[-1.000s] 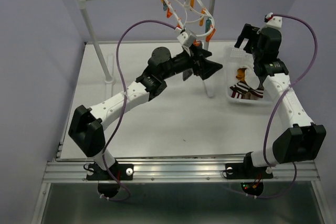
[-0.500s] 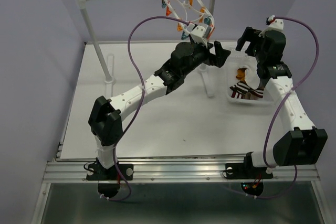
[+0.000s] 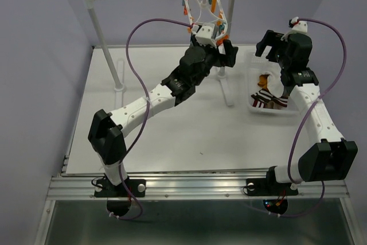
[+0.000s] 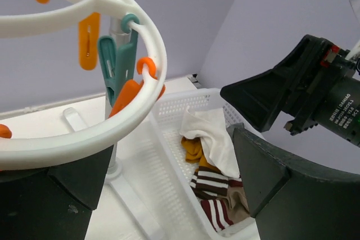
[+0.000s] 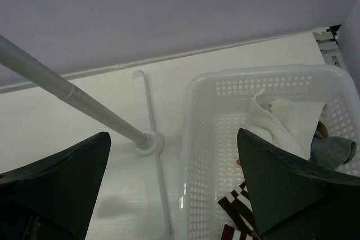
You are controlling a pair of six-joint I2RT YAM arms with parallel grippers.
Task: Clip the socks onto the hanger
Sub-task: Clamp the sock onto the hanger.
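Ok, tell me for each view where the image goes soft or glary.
Top external: even light, sharp, with a bright sheen on the metal edge rail. Left wrist: the hanger ring looms large near the lens; the basket is crisp. Right wrist: its dark fingers blur, the basket reads clearly.

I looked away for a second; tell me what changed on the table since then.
The left arm's black fingers swung slightly back beside the white plastic oval clip hanger, open at its ring, gripping nothing; the hanger turned. Nearly unchanged: right arm's black fingers open over the white perforated basket of mixed socks.
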